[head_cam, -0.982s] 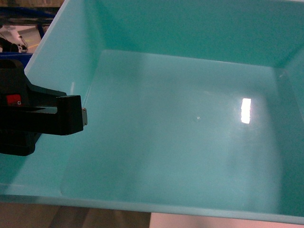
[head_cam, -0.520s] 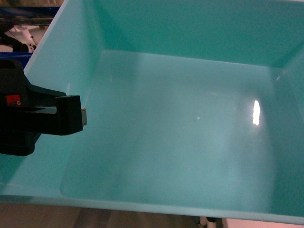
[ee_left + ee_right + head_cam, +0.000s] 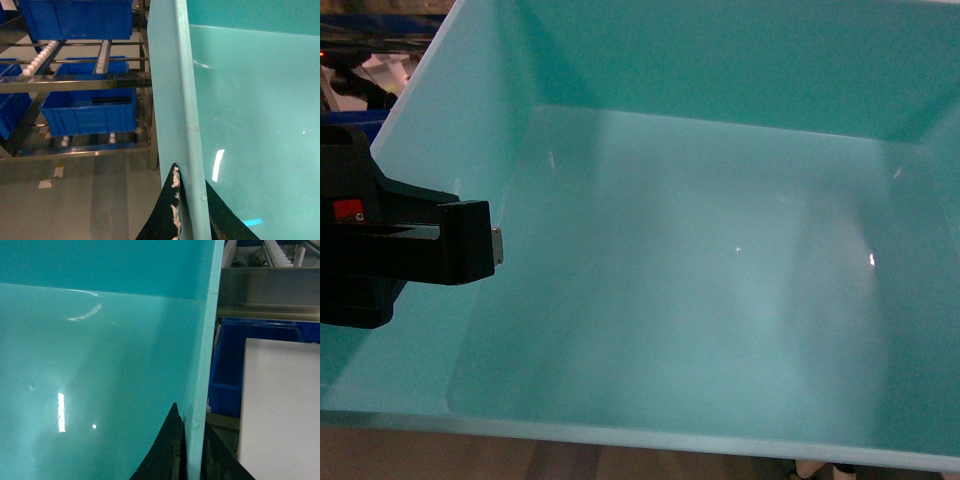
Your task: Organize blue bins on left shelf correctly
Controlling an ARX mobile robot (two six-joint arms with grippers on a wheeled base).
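A pale turquoise blue bin (image 3: 700, 280) fills the head view, empty and held up off the floor. My left gripper (image 3: 485, 243) is shut on its left wall; in the left wrist view the black fingers (image 3: 172, 200) pinch that wall (image 3: 185, 100) from both sides at the left gripper (image 3: 191, 175). My right gripper (image 3: 192, 415) is shut on the bin's right wall (image 3: 202, 340). The left shelf (image 3: 75, 82), a steel rack with white roller tracks, stands to the left beyond the bin.
Dark blue crates sit on the rack, one on an upper level (image 3: 75, 17) and one low down (image 3: 90, 112). On the right, a steel beam (image 3: 270, 292), another dark blue crate (image 3: 235, 370) and a white panel (image 3: 280, 410) stand close beside the bin.
The bright glare on the bin's floor has slid right and shrunk to a dot. The scenery at the top left and bottom edge has shifted. Bin and left gripper keep their place.
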